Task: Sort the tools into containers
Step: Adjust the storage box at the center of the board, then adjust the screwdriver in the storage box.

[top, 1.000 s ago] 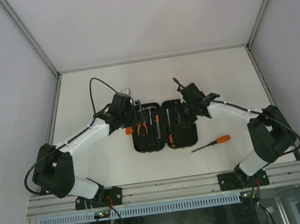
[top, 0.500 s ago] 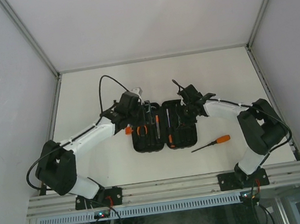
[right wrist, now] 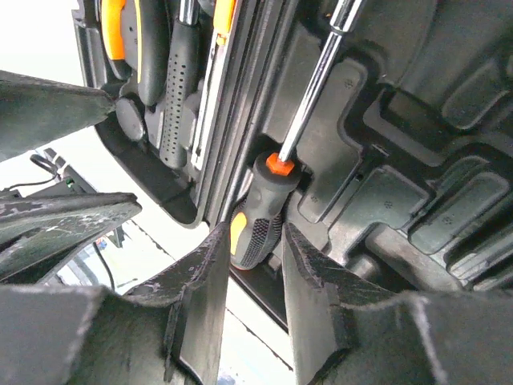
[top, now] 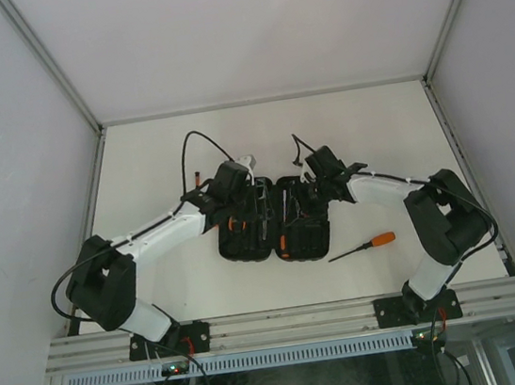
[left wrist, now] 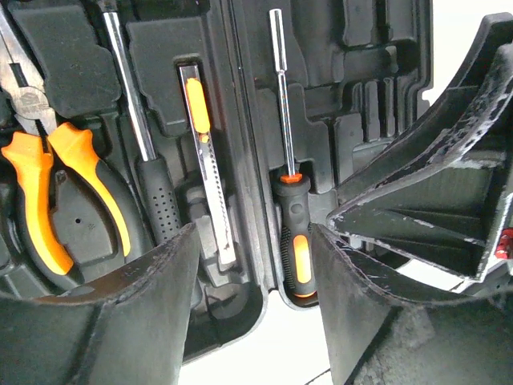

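Jaws on right gripper (right wrist: 253, 237) hover open over stippled black-orange screwdriver (right wrist: 263, 196) in moulded case (right wrist: 377, 184); left gripper's (left wrist: 252, 241) jaws gape.

Open black case (top: 262, 241) holds pliers (left wrist: 36, 200), hammer (left wrist: 154, 196) and screwdriver (left wrist: 293, 241) in slots; another screwdriver (top: 364, 246) lies outside.

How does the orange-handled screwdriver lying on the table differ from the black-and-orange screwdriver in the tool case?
Place: the black-and-orange screwdriver sits in a moulded slot of the tool case; the orange-handled screwdriver lies loose on the table, right of the case.
Handle: black with an orange inlay versus all orange.
Contact: the right gripper hovers over the first without gripping it; nothing touches the second.
Both are thin, straight-shafted drivers.
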